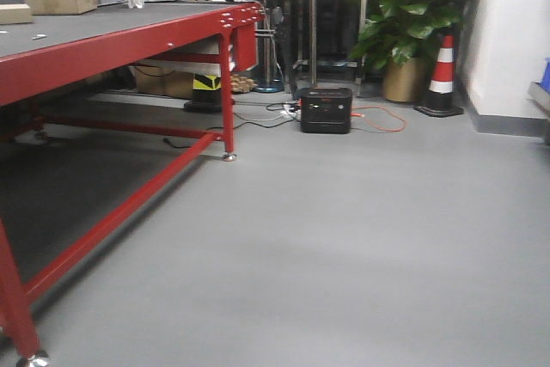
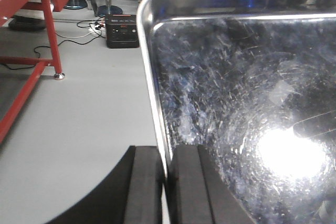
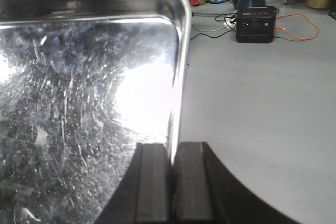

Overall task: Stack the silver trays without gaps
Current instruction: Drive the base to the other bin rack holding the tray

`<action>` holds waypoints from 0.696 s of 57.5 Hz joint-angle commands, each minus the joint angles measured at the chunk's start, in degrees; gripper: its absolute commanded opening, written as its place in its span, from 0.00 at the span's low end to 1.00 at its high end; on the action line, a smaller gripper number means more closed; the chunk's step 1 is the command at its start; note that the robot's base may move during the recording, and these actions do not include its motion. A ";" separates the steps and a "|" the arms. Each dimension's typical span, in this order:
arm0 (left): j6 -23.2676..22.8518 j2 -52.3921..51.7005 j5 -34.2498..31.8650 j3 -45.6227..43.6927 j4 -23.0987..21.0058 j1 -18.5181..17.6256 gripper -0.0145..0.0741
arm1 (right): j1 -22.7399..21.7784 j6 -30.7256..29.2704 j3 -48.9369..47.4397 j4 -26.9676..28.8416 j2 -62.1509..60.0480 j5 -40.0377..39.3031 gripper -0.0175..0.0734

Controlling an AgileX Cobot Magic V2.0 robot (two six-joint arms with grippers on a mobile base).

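Left gripper [image 2: 167,156], right gripper [image 3: 172,150]: each clamped on silver tray [image 2: 226,77] rim. Likely stiff, light, slick; 2 opposite-edge grips suit it.

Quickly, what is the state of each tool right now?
Left tool: shut on silver tray rim.
Right tool: shut on silver tray rim.

Robot body, both wrist cameras: matte black end parts.
Item 1, left fingers [image 2: 145,182]: two plain black rectangular bars with flat faces and straight edges; curved black shoulders flare outward at the base. Item 2, right fingers [image 3: 153,182]: matching black bars, with the same curved black shoulders either side.
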 commanded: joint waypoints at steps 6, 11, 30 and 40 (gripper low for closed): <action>0.24 -0.52 -3.39 -0.38 -1.26 -0.33 0.18 | 0.40 -0.58 -0.77 0.47 -0.61 -3.42 0.11; 0.24 -0.52 -3.39 -0.38 -1.26 -0.33 0.18 | 0.40 -0.58 -0.77 0.47 -0.61 -3.42 0.11; 0.24 -0.52 -3.39 -0.38 -1.26 -0.33 0.18 | 0.40 -0.58 -0.77 0.47 -0.61 -3.42 0.11; 0.24 -0.52 -3.39 -0.38 -1.26 -0.33 0.18 | 0.40 -0.58 -0.77 0.47 -0.61 -3.42 0.11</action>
